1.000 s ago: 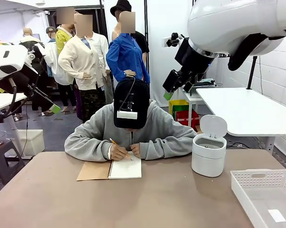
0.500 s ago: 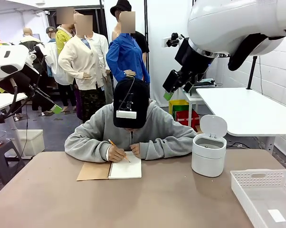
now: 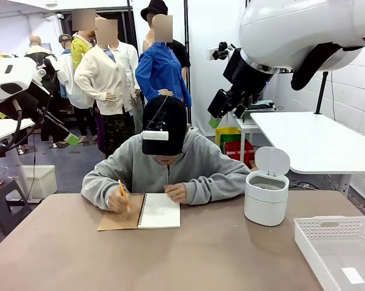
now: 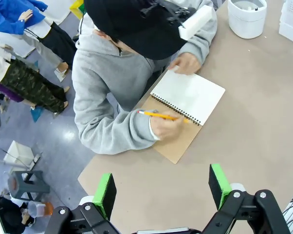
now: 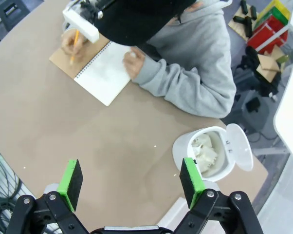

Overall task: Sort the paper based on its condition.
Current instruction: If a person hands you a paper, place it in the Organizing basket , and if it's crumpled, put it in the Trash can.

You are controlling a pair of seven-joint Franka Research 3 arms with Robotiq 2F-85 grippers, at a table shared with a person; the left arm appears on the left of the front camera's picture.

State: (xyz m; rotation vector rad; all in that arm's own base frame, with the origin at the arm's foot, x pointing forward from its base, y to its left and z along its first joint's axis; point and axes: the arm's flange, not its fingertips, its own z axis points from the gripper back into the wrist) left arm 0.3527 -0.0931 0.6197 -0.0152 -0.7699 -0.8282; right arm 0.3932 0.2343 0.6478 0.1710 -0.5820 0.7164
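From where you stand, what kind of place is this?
Probably a robot workspace: the left gripper and right gripper hang open over a brown table where a person holds a pencil over a notebook, near a white bin and tray.

A brown table (image 3: 188, 254) spans the foreground. Beyond its right edge, a white table (image 3: 310, 142) stands against a white wall (image 3: 352, 85). The floor (image 3: 67, 167) is grey. A stool (image 3: 5, 189) and a white box (image 3: 40, 180) stand off the left edge.
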